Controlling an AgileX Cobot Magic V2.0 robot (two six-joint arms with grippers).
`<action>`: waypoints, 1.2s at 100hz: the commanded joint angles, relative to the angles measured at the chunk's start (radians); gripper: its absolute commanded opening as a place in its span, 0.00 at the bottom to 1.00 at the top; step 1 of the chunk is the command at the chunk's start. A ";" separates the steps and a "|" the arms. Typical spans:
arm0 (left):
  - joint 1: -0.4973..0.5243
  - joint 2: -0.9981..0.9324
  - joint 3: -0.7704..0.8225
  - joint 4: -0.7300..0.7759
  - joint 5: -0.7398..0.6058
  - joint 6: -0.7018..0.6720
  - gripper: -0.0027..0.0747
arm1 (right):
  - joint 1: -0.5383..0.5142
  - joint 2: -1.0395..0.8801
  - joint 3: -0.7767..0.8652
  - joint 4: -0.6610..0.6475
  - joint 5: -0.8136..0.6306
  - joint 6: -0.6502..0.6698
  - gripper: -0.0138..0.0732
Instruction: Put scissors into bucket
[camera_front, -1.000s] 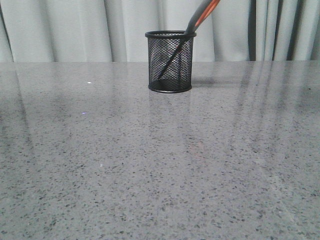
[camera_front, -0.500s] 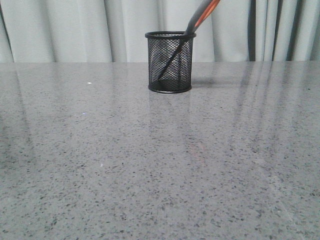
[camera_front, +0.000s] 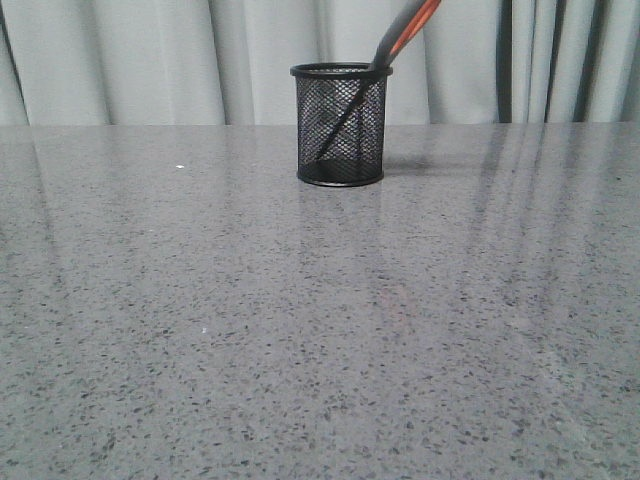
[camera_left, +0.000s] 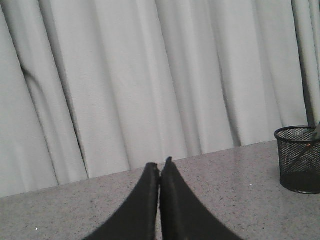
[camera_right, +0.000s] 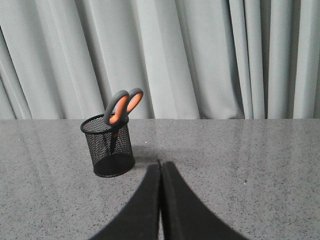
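Already grey-and-orange-handled scissors (camera_right: 123, 106) stand blades-down inside black wire-mesh bucket (camera_front: 340, 125), handles leaning on rim. Left gripper (camera_left: 159, 169) and right gripper (camera_right: 160, 165) both closed, empty, well apart from bucket. Scissors look stiff, light, slick-bladed; best hold likely at handle loops. Bucket probably tips easily.
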 joint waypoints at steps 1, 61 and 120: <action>0.003 0.005 -0.021 -0.012 -0.089 -0.011 0.01 | -0.005 0.009 -0.023 0.008 -0.073 -0.009 0.10; 0.003 0.005 -0.021 -0.012 -0.089 -0.011 0.01 | -0.005 0.009 -0.023 0.010 -0.062 -0.009 0.10; 0.075 0.000 0.072 0.197 -0.038 -0.246 0.01 | -0.005 0.009 -0.023 0.010 -0.062 -0.009 0.10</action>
